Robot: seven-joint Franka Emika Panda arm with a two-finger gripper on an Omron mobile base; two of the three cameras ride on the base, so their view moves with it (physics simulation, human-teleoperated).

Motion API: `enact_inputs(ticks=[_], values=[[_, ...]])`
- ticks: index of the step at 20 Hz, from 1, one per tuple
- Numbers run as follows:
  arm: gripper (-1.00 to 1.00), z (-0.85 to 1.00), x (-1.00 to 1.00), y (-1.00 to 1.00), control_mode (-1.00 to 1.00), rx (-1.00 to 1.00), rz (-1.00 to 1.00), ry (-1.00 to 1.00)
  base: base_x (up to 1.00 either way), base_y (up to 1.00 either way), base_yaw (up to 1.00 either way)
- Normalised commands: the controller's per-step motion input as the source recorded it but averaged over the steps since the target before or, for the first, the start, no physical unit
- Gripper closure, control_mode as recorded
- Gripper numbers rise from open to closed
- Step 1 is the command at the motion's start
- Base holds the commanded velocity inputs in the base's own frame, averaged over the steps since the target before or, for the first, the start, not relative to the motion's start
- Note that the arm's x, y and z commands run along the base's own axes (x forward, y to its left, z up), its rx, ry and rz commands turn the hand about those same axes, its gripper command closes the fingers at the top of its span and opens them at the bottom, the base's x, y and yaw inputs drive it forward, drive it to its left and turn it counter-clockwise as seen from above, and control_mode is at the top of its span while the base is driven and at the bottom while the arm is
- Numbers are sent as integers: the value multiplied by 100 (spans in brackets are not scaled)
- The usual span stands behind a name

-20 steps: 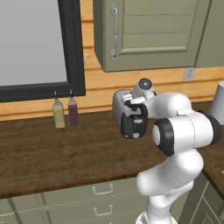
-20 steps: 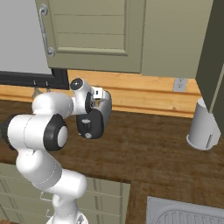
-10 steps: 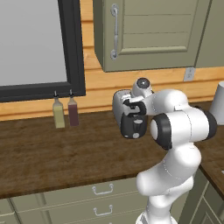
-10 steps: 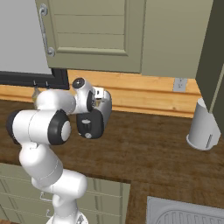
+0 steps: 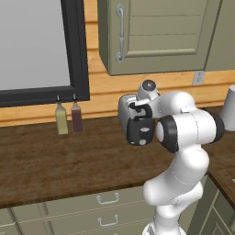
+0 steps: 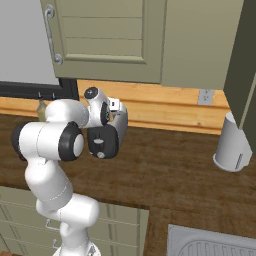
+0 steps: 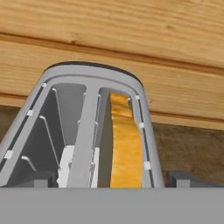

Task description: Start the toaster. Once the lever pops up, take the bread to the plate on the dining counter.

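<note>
You had the gripper (image 7: 112,186) wide open, empty, just above the toaster (image 5: 130,120) w/ bread (image 7: 125,144) down in one slot; looked like bread not yet pulled, so lift-out and plate drop-off were left.

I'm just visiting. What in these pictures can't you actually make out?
- Small rounded silver-white toaster: in the left base view the white robot arm covers its right side, and its lever is too small to read as up or down.
- Golden-yellow bread slice: in the hand view its lower part is sunk in the slot and cut off at the bottom.
- Pale grey cylinder: cut by the right edge of the left base view.
</note>
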Motion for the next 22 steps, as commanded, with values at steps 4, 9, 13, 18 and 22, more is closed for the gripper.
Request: enact_inputs(ticks=[4,9,13,18,22], values=[[100,-17,3,-6,-100,0,-3,0,0,0,0],[100,-5,0,-24,-100,1,-9,0,0,0,0],[100,-1,0,-23,-100,1,-8,-2,0,0,0],[100,0,0,-26,-100,3,-2,0,0,0,0],[100,27,0,-29,-100,9,0,-9,0,0,0]])
